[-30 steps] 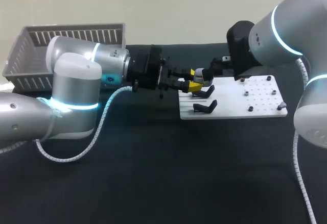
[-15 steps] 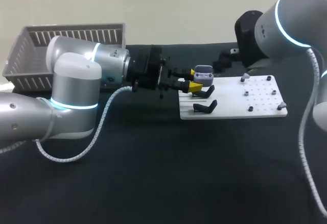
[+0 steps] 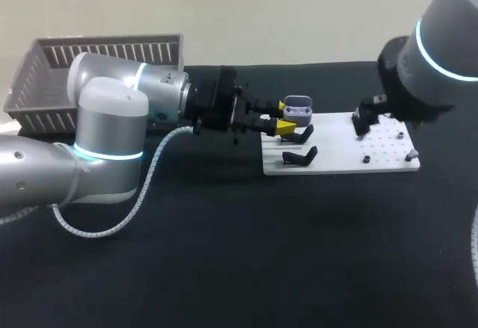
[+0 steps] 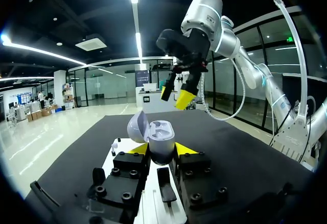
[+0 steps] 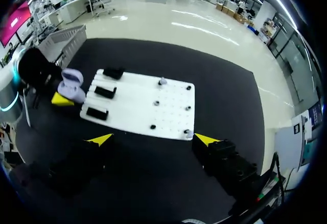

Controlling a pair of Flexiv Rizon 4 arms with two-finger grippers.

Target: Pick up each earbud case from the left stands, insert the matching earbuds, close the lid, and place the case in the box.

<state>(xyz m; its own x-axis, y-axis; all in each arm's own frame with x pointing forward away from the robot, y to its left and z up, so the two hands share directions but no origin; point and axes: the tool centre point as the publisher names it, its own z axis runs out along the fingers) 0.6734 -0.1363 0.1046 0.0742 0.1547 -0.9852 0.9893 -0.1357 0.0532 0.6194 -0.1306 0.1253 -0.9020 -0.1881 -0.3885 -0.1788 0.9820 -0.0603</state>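
Left gripper clamps the open-lidded case at centre frame, while the right gripper, fingers spread and empty, hangs nearer the earbud on the white board at right

R arm covers part of board (head view); earbuds too small to ID.

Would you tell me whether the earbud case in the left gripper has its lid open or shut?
Open: the lid of the earbud case stands tipped back from the body, baring its inside.
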